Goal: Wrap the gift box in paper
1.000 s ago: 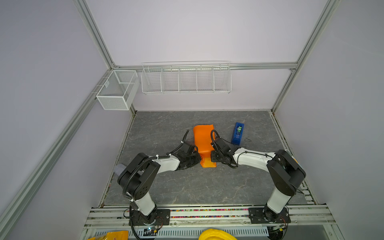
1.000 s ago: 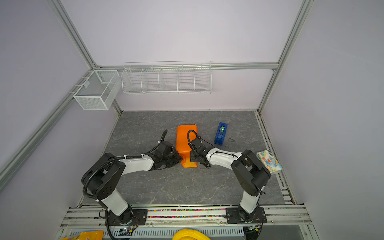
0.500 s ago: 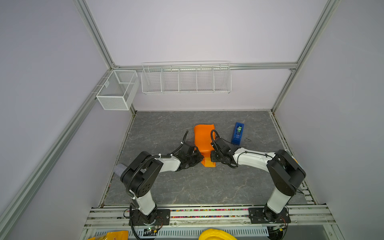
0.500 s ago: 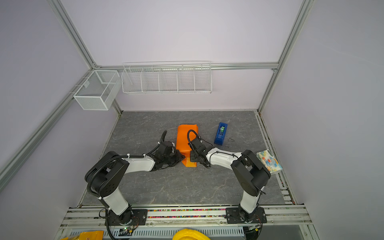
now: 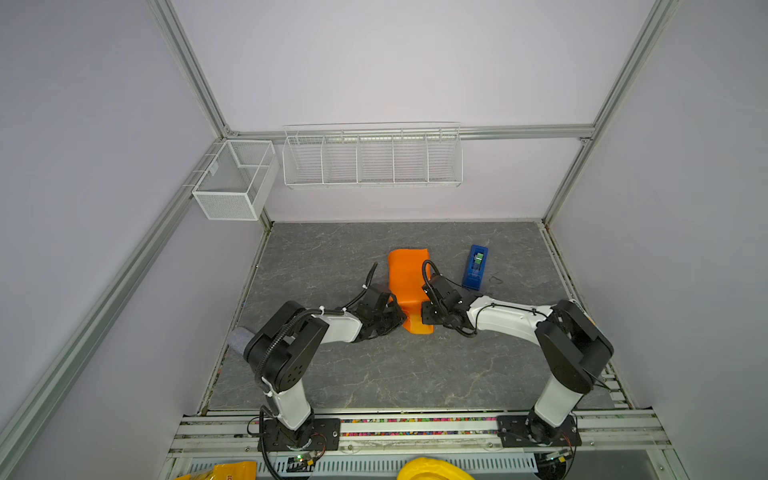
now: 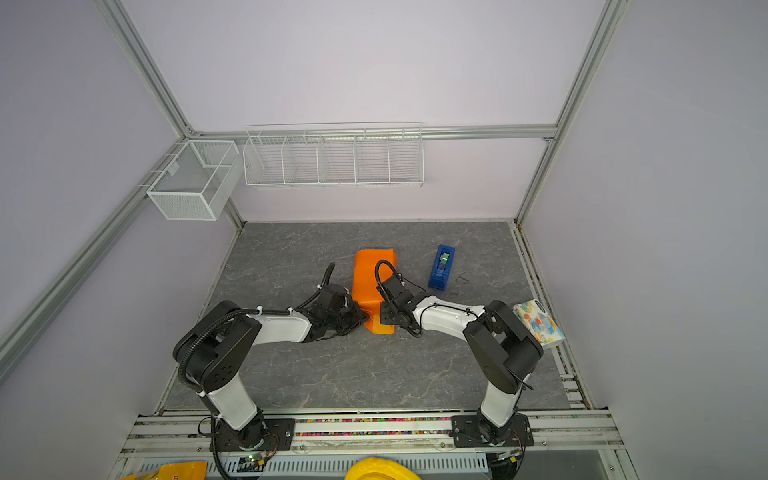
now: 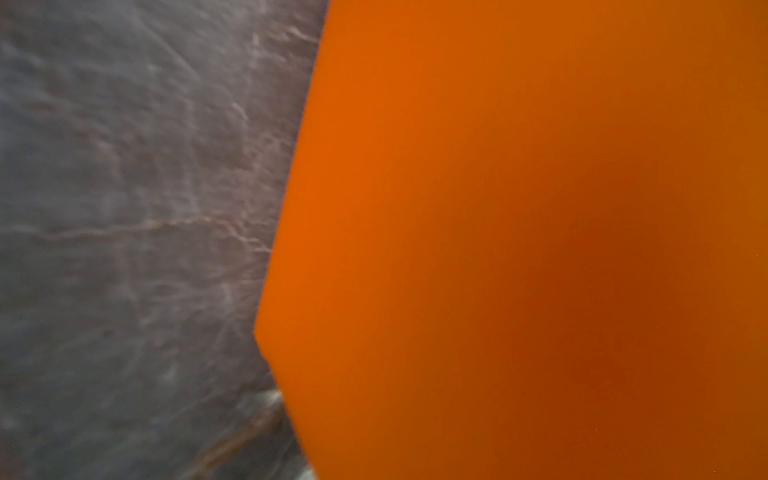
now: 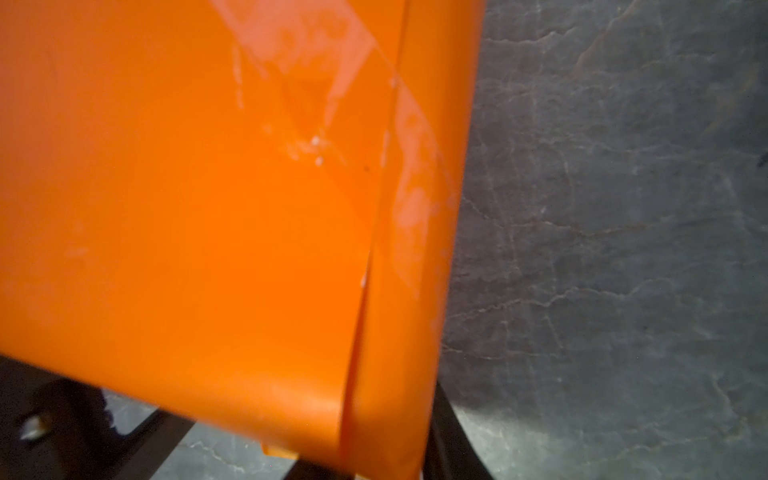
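The orange paper [image 5: 405, 278] [image 6: 370, 278] lies folded into a long parcel mid-table, its near end sloping down to the surface. The gift box is hidden. My left gripper [image 5: 397, 318] [image 6: 361, 318] sits shut against the parcel's near left edge. Its wrist view shows blurred paper [image 7: 519, 208] close up beside the table surface, and no grip can be seen. My right gripper [image 5: 424, 318] [image 6: 384, 318] is at the near right edge. Its dark fingers [image 8: 451, 440] stand apart on either side of the overlapping paper seam [image 8: 365, 291], where glossy clear tape shows.
A blue tape dispenser [image 5: 475, 267] [image 6: 441, 267] stands just right of the parcel. A colourful patterned packet [image 6: 538, 324] lies at the table's right edge by the right arm. A wire basket [image 5: 372, 156] hangs on the back wall and a mesh bin [image 5: 235, 180] on the left wall.
The right gripper's jaws have spread wider at the parcel's near right edge. The left arm has shifted slightly beside the parcel. The paper has stayed in place.
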Tool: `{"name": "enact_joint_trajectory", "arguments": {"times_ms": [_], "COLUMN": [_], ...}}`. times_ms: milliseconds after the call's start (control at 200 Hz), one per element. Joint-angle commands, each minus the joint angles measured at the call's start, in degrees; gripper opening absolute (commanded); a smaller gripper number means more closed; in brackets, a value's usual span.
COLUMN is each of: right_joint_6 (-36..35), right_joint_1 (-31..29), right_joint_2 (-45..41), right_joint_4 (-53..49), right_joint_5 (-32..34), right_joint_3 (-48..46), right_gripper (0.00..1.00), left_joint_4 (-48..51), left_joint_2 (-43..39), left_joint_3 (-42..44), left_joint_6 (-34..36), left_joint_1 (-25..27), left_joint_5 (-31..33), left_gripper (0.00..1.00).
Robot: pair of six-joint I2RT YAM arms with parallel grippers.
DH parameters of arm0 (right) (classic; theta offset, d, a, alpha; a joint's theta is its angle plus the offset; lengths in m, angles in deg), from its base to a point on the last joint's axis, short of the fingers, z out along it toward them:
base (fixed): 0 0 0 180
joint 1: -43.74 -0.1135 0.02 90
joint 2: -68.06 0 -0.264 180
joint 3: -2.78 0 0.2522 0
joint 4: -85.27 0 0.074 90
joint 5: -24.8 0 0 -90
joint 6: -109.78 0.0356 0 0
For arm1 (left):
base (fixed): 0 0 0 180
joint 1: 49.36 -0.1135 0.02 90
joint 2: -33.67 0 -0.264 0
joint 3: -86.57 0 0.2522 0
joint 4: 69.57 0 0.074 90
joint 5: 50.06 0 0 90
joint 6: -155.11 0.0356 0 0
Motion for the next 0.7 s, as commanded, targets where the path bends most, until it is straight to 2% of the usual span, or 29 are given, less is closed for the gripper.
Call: {"name": "enact_joint_trajectory", "arguments": {"times_ms": [0,95,285,415,530,695], "right_joint_6": [0.85,0.59,1.08,1.25,0.5,0.91], "right_joint_1": [0.22,0.37,2.19,4.53,4.73,4.13], "right_joint_2": [-4.58,-7.73,-13.09,-10.64,-7.51,-5.12], "right_joint_4": [-1.57,-3.02,-4.45,-3.59,1.19,7.29], "right_joint_5": [-0.55,-0.17,1.75,-0.71,-6.12,-10.61], "right_joint_3": [-1.42,-2.7,-6.87,-8.88,-8.94,-8.43], "right_gripper": [0.34,0.39,0.41,0.28,0.18,0.15], "left_joint_4": [1.13,1.56,2.09,1.96,2.04,2.1], "left_joint_2": [0.73,0.88,0.81,1.12,1.18,1.19], "left_joint_3": [0.43,0.31,0.27,0.23,0.16,0.05], "left_joint_6": [-1.03,-0.95,-0.83,-0.84,-0.8,-0.75], "left_joint_1": [-0.51,-0.51,-0.52,-0.6,-0.6,-0.6], "left_joint_5": [0.89,0.74,0.96,0.71,0.66,0.69], "left_gripper": [0.12,0.12,0.12,0.12,0.12,0.12]}}
